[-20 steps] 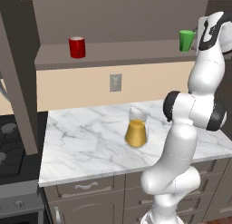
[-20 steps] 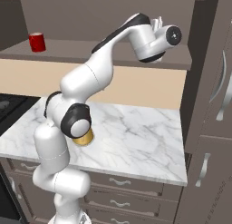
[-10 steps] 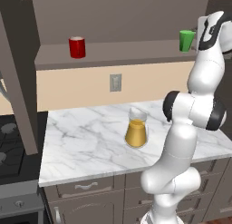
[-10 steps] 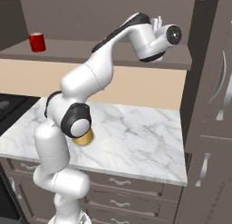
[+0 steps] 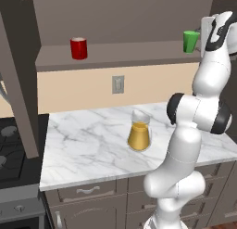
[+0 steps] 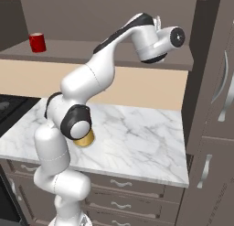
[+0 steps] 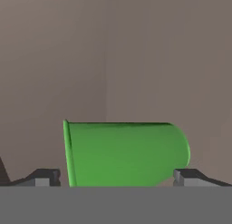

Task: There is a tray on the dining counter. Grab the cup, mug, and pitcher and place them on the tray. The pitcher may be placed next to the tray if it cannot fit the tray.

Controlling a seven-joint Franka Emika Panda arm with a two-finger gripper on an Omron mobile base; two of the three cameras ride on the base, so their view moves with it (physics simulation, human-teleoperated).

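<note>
The green cup (image 5: pixel 190 41) stands on a high brown shelf (image 5: pixel 129 54) at its right end. My gripper (image 5: pixel 202 37) is raised to shelf height just right of it, open. In the hand view the cup (image 7: pixel 124 153) appears on its side because the hand is rolled, and it lies ahead of my two spread fingertips (image 7: pixel 44 177) without touching them. The red mug (image 5: pixel 79 48) stands further left on the same shelf, also the mug (image 6: pixel 37 42) from the other side. The glass pitcher (image 5: pixel 139 130) with orange liquid stands on the marble top below. The tray and dining counter are out of view.
A marble top (image 5: pixel 88 144) with drawers lies under the shelf, with a wall socket (image 5: pixel 118 84) behind it. A dark stove (image 5: pixel 11 149) adjoins it on the left. Tall cabinets (image 6: pixel 215 97) stand at the right, close to my hand.
</note>
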